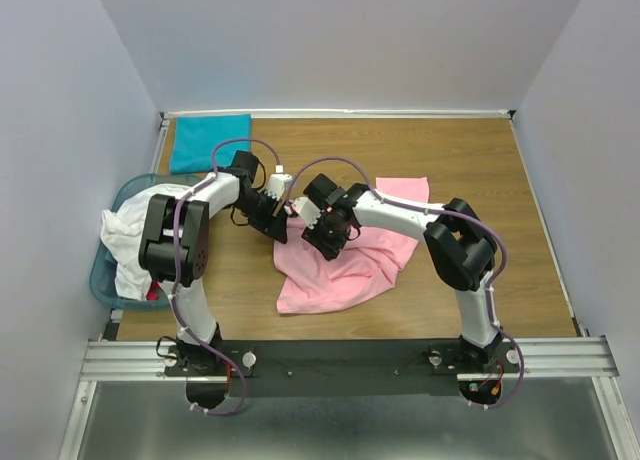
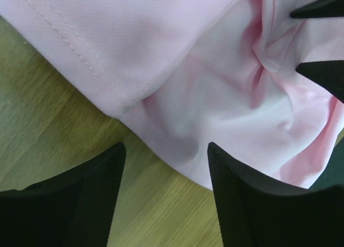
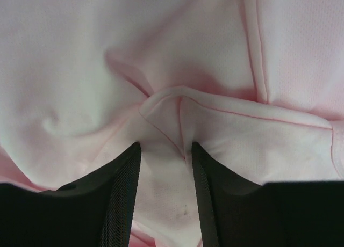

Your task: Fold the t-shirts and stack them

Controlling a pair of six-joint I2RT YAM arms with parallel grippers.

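Observation:
A light pink t-shirt point(image 1: 350, 265) lies crumpled in the middle of the wooden table point(image 1: 480, 180). Both grippers meet at its left edge. My left gripper point(image 1: 283, 220) point(image 2: 165, 147) is open, its fingers straddling the shirt's point(image 2: 215, 96) rounded edge just above the wood. My right gripper point(image 1: 327, 238) point(image 3: 165, 146) presses down into the shirt point(image 3: 80, 70); its jaws stand apart with a raised fold and seam between them. A teal t-shirt point(image 1: 210, 143) lies folded flat at the back left corner. White t-shirts point(image 1: 125, 235) are heaped in the basket.
A light-blue plastic basket point(image 1: 103, 275) stands at the table's left edge, beside the left arm's elbow. In the left wrist view the right gripper's fingertips point(image 2: 317, 11) show at the upper right. Grey walls close in the table on three sides.

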